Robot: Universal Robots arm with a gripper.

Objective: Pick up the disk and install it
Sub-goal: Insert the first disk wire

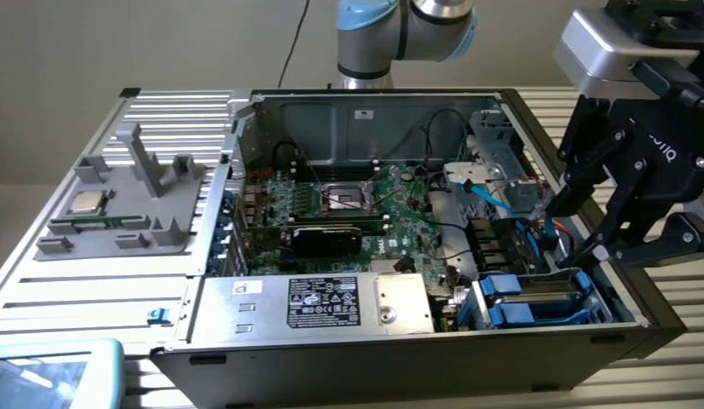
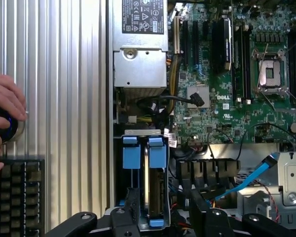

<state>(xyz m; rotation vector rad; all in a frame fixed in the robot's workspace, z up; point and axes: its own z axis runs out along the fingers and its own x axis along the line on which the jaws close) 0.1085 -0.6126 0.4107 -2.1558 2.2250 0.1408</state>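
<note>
The disk stands on edge in the drive bay at a corner of the open computer case, a silver-grey drive framed by a bright blue bracket. A second blue bracket sits right beside it in the same bay. In the exterior view the disk lies low in the case at that view's right. My gripper hangs just above the bay. Its black fingers stand apart above the disk, open, with gaps showing to the drive.
A silver power supply box with a black label fills the case's near side. The motherboard and a loose blue cable lie close to the bay. A grey fixture holding a CPU chip sits outside. A person's hand rests by a keyboard.
</note>
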